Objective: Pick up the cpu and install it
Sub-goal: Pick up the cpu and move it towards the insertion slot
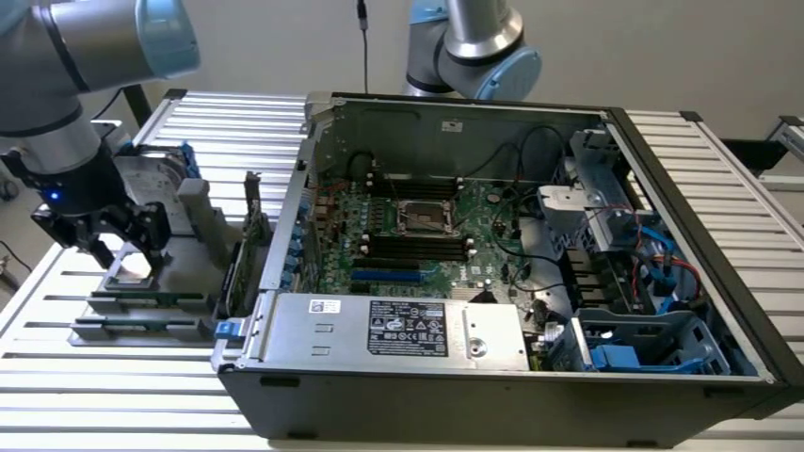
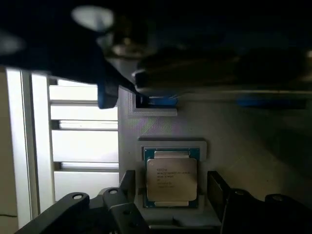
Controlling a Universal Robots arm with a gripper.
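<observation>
Jaws: spread wide, grasping nothing, poised astride the cpu (image 2: 171,180), one finger flanking each side. Cpu: laid flat in a fitted grey holder (image 2: 170,145) on the counter (image 1: 113,377), evidently kept square for gripping.

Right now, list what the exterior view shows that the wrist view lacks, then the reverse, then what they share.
The exterior view adds the open computer case, its motherboard with the socket, and the memory sticks. The wrist view adds the lettering printed on the chip. Both share the chip in its grey holder, the open tool straddling it, and the slatted table.
</observation>
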